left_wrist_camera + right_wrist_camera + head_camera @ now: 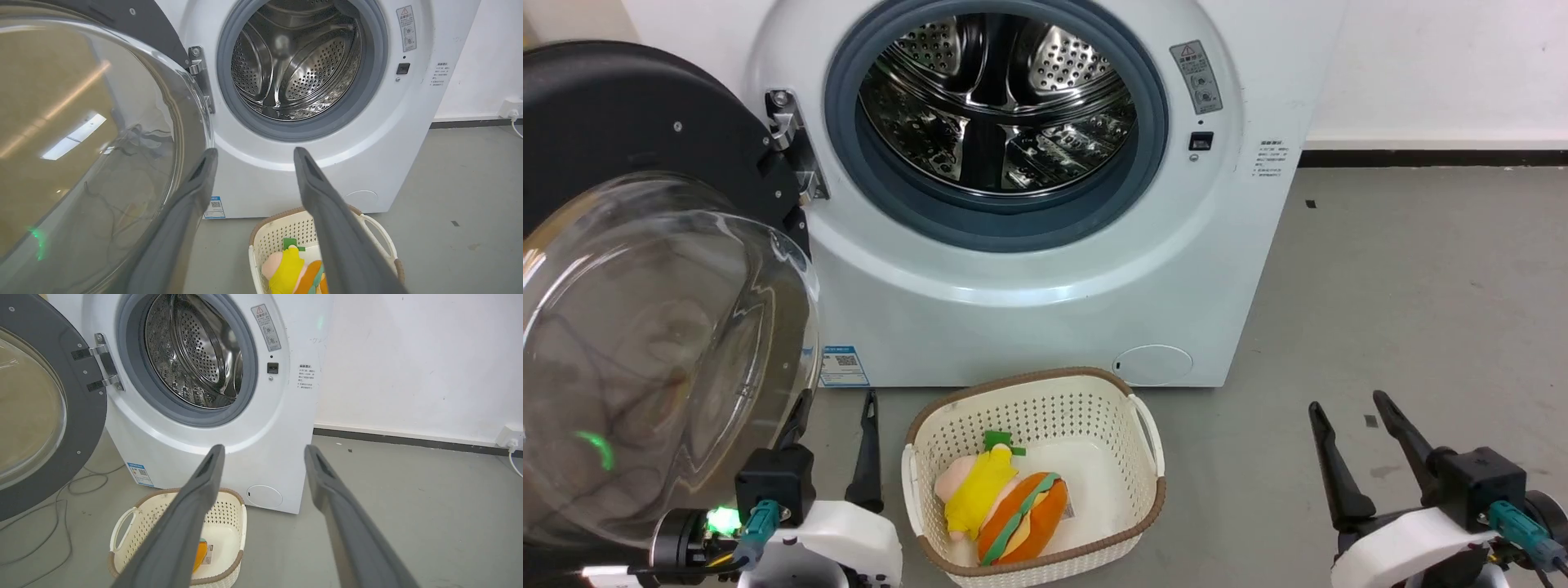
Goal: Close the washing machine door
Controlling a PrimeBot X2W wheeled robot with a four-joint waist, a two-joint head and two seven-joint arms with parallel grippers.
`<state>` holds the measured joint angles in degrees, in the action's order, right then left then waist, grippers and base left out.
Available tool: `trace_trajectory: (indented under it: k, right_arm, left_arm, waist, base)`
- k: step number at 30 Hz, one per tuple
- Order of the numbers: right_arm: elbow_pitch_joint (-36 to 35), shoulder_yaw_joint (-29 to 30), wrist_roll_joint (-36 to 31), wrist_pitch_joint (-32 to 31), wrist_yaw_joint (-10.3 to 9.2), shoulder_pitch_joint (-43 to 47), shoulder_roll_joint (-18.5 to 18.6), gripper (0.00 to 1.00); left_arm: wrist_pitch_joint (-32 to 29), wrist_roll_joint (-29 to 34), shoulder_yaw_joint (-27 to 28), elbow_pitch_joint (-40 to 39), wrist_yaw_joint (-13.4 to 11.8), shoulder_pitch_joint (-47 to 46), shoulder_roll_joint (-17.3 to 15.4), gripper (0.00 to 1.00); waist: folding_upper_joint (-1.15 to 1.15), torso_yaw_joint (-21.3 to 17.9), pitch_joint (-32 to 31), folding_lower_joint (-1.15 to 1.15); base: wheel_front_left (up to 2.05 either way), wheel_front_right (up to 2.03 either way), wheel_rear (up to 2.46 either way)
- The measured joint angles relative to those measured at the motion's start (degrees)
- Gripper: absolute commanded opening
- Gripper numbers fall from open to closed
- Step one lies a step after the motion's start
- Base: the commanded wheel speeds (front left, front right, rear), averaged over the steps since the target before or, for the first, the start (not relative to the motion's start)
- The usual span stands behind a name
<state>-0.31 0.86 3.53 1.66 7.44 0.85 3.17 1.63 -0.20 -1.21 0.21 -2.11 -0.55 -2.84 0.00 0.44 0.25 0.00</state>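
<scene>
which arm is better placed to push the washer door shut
Left, probably: the left hand sits beside the glass of the open washing machine door; the right hand is off beyond the basket.

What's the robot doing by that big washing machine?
The robot is getting set to close the washing machine door, which stands wide open on the left of the washing machine. Its left end effector is open and right beside the door; whether it touches is unclear. The right end effector is open too, holding nothing, off to the right. A basket with soft toys sits in front of the machine.
</scene>
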Motion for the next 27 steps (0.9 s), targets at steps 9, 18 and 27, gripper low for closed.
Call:
trace_trajectory:
  k: [9, 18, 27]
  right_arm:
    - [-0.4, 0.6, 1.8, 1.0, 0.00, 0.1, 0.0, 1.00]
    - [-0.8, 0.9, 3.4, 2.0, 0.00, 0.1, 0.0, 1.00]
    - [-1.3, 1.0, 4.7, 3.1, 0.00, 0.1, 0.0, 1.00]
  left_arm:
    - [1.0, 0.0, -0.5, -1.7, -0.8, -0.2, 0.0, 0.00]
    - [2.0, -1.6, 0.1, -5.6, -1.0, -1.1, 0.0, 0.00]
    - [3.1, -3.6, 4.3, -9.7, 0.9, -4.0, -0.1, 0.00]
  waist:
    - [0.00, 1.5, 0.2, 0.00]
    - [0.00, 4.1, 0.3, 0.00]
    - [0.00, 7.0, 0.8, 0.00]
  base:
    - [0.00, 0.00, 0.00]
    - [0.00, 0.00, 0.00]
    - [0.00, 0.00, 0.00]
